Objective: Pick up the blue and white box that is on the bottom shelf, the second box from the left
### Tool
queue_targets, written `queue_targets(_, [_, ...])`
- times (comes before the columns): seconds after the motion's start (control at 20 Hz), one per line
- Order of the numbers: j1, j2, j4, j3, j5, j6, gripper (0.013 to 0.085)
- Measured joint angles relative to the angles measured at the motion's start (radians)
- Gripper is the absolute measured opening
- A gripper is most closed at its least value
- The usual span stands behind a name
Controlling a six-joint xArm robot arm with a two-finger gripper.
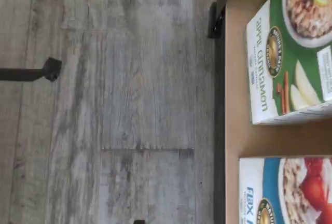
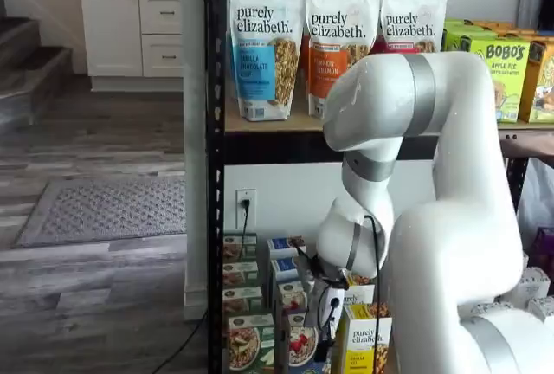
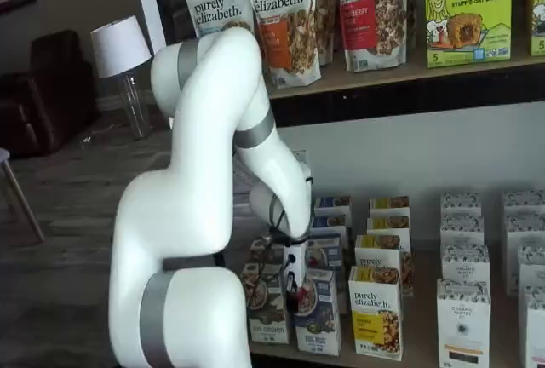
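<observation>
Looming closest in both shelf views is the robot's white arm, bent down in front of the rack so that its wrist hangs low over the bottom shelf. At its end the tool sits just in front of the front row of cartons; in a shelf view it shows as a white body with dark fingers, partly hidden by a cable. The fingers are too small and cluttered in the pictures to show a gap, but I judge them spread wide, and nothing sits between them.

As for progress, the approach looks well underway but the grasp itself is not yet done. The blue and white box stands upright in the front row of the bottom shelf, between the green-and-white carton and the yellow-and-white carton, and it is untouched as far as can be seen. The tool hovers just in front of its front face, near but apart from it.

From the wrist view, the blue and white box shows at the shelf's front edge, beside the green-and-white carton, with grey plank floor filling the rest. Left to do, in my judgement: centre on the box, close on it and lift it clear.
</observation>
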Motion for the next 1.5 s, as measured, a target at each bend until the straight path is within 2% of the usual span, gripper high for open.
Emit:
queue_targets(0.2, [-0.007,0.012,0.017,-0.027,0.01,-0.019,0.085])
queue_targets(0.7, [-0.028,0.067,-0.033,-0.138,0.068,0.018,0.085])
queue_targets(1.5, [-0.064,0.186,-0.088,-0.33,0.143,0.049,0.085])
